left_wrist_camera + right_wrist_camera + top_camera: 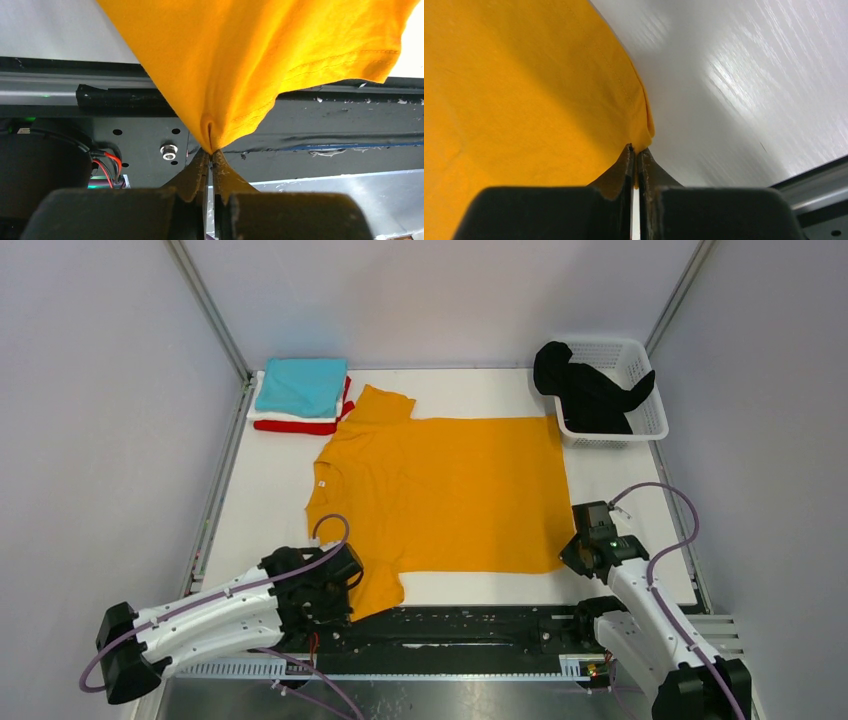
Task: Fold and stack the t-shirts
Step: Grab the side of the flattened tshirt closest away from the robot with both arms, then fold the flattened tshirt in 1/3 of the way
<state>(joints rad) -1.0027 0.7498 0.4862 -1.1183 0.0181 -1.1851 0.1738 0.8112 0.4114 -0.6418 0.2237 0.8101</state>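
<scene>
A mustard-orange t-shirt (pixel 440 490) lies spread flat across the middle of the white table, collar to the left. My left gripper (pixel 345 585) is shut on its near sleeve, and the left wrist view shows the cloth (pixel 250 65) pinched at my left gripper's tips (pixel 210 152), hanging over the black rail. My right gripper (pixel 572 555) is shut on the near right hem corner; the right wrist view shows that corner (pixel 642 131) pinched at the right gripper's tips (pixel 634 148). Folded teal (pixel 300 386), white (pixel 262 411) and red (pixel 295 426) t-shirts are stacked at the back left. A black t-shirt (pixel 585 390) lies in the basket.
A white lattice basket (pixel 650 415) stands at the back right corner. Metal frame posts and grey walls bound the table on both sides. A black rail (pixel 470 625) runs along the near edge between the arm bases.
</scene>
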